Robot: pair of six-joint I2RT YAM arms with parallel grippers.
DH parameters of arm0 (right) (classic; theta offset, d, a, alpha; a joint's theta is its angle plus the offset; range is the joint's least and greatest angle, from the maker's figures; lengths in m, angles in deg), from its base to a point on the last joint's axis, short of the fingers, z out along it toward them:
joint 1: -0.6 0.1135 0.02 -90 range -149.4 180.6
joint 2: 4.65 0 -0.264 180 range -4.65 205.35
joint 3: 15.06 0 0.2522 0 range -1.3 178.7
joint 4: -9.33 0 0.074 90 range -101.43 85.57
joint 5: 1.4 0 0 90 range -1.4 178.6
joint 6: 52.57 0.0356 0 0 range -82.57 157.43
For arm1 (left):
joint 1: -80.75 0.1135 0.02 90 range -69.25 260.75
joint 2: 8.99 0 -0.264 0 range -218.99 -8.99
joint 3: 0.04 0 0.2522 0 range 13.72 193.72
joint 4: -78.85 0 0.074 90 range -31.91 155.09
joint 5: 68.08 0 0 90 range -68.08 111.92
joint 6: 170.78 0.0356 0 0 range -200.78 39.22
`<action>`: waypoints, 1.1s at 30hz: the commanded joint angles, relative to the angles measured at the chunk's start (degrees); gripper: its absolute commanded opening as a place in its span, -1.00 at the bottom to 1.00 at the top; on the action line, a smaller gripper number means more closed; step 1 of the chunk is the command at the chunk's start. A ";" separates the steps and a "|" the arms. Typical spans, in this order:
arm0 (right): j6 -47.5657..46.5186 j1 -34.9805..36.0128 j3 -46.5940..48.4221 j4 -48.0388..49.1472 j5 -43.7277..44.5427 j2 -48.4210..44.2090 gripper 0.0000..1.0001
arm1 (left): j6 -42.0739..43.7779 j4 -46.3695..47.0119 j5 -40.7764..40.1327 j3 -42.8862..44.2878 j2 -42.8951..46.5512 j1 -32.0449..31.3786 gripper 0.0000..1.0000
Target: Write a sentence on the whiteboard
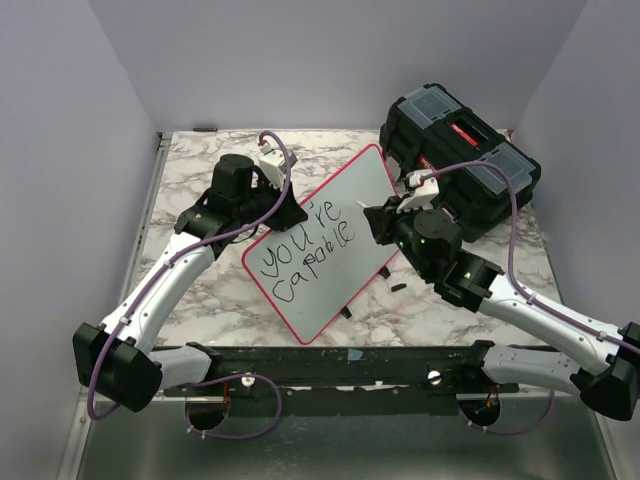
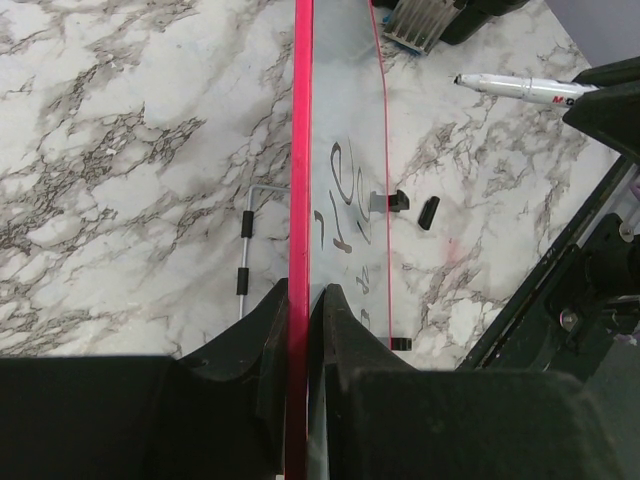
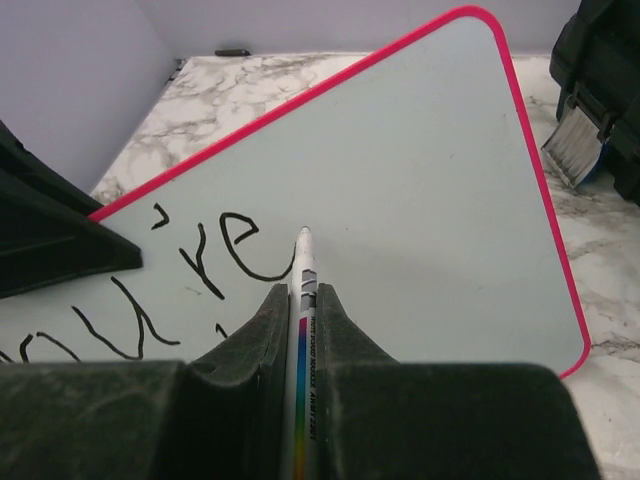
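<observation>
The whiteboard [image 1: 350, 200] [image 3: 420, 170] is white with a red-pink rim and stands tilted mid-table. My left gripper [image 1: 290, 212] [image 2: 300, 292] is shut on its rim [image 2: 300, 150], one finger on each face. The sentence [image 1: 305, 255] [image 3: 190, 260] reads "you're" over "capable" in black. My right gripper [image 1: 378, 218] [image 3: 303, 292] is shut on a white marker [image 3: 305, 262] [image 2: 520, 88]. The marker's tip points at the board just right of the "e" of "you're". In the left wrist view the tip hangs a little way off the board's face.
A black toolbox [image 1: 460, 150] stands at the back right, close behind the board and my right arm. Small black clips [image 2: 428, 212] lie on the marble table [image 1: 190, 170] below the board. A thin metal rod [image 2: 243, 262] lies behind the board. Grey walls enclose the table.
</observation>
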 commanded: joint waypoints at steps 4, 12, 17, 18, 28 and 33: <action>1.34 0.25 -2.28 -6.41 -5.16 -3.04 -0.99 | 5.96 -5.79 -1.66 -1.43 -0.60 -1.06 -1.00; 1.53 0.34 -7.11 -4.45 -17.76 -5.83 -0.99 | 5.45 -5.29 -0.73 -1.58 -0.54 -1.06 -1.00; 2.69 1.41 -7.23 -6.65 -19.95 -4.20 -0.99 | 5.46 -5.42 -0.81 -1.57 -0.65 -1.15 -1.00; 2.72 2.24 -7.44 -6.83 -19.19 -4.05 -0.99 | 5.47 -5.44 -0.89 -1.63 -0.56 -1.15 -1.00; 1.80 19.13 -7.15 -10.79 1.77 -3.01 -0.99 | 5.38 -5.35 -0.82 -1.81 -0.38 -1.16 -1.00; -0.58 29.56 -8.37 -9.43 12.74 -1.71 -0.99 | 5.38 -5.35 -0.97 -1.79 -0.34 -1.24 -1.00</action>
